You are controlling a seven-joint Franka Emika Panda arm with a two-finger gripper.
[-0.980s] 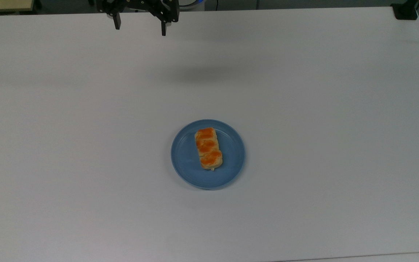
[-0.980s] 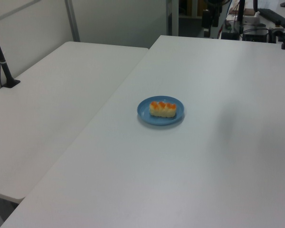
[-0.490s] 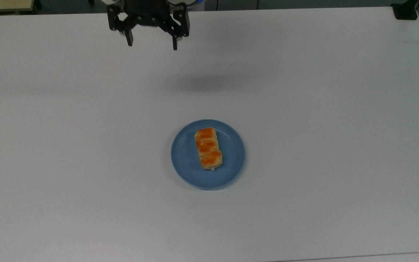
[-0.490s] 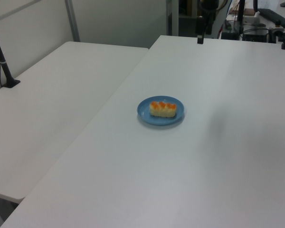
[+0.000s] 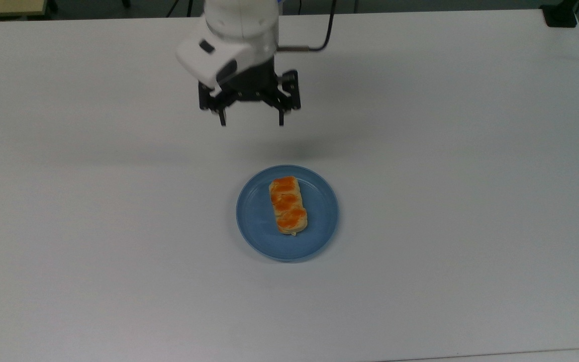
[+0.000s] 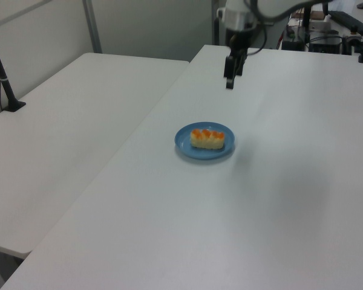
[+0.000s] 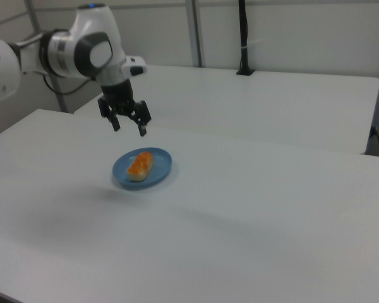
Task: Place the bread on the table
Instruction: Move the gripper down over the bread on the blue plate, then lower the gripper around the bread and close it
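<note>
The bread (image 5: pixel 288 204), a pale-tan roll with three orange-brown patches, lies lengthwise on a round blue plate (image 5: pixel 257 221) near the middle of the white table (image 5: pixel 445 151). It also shows in the left view as the bread (image 6: pixel 207 138) on the plate (image 6: pixel 183 144), and in the right view as the bread (image 7: pixel 139 165) on the plate (image 7: pixel 161 170). My gripper (image 5: pixel 252 122) hangs in the air above the table, short of the plate toward the top view's top. It is open with nothing between its fingers. It appears too in the left view (image 6: pixel 230 83) and the right view (image 7: pixel 129 129).
A second white table (image 6: pixel 66 121) adjoins on the left view's left, with a black post (image 6: pixel 3 75) standing on it. The same black post (image 7: pixel 242 38) stands at the far table edge in the right view. A black clamp (image 5: pixel 560 15) sits at the top view's top right corner.
The arm has come in from the top view's top edge toward the plate, and the white wrist now shows. The gripper stays open. The bread and plate have not moved.
</note>
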